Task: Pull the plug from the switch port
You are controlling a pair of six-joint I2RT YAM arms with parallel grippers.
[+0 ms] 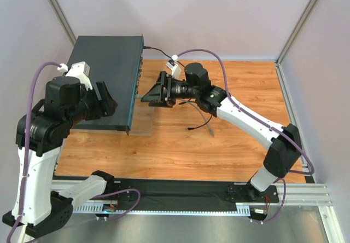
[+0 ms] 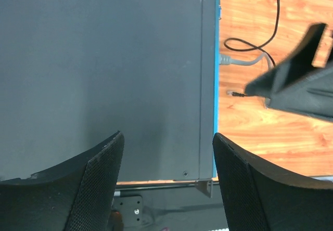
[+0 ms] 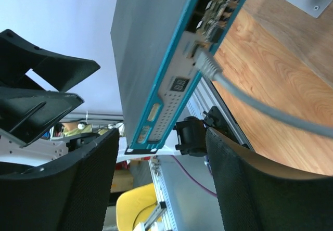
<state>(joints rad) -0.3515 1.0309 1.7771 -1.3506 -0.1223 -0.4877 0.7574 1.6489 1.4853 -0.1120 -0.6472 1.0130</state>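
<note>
The dark grey-teal switch point(image 1: 106, 79) lies flat at the wooden surface's point(image 1: 229, 139) left; a grey plug point(image 3: 204, 62) sits in its front port.

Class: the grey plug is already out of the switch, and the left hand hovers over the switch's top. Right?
Not quite. The right wrist view shows the grey plug seated in the switch port; the left hand does hover over its top.

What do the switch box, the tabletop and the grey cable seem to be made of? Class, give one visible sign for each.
Switch box: probably painted metal; flat, matte dark grey-teal, crisp edges. Tabletop: wood or wood-look laminate; orange grain, slight sheen. Grey cable: likely plastic-sheathed; smooth, bending.
</note>
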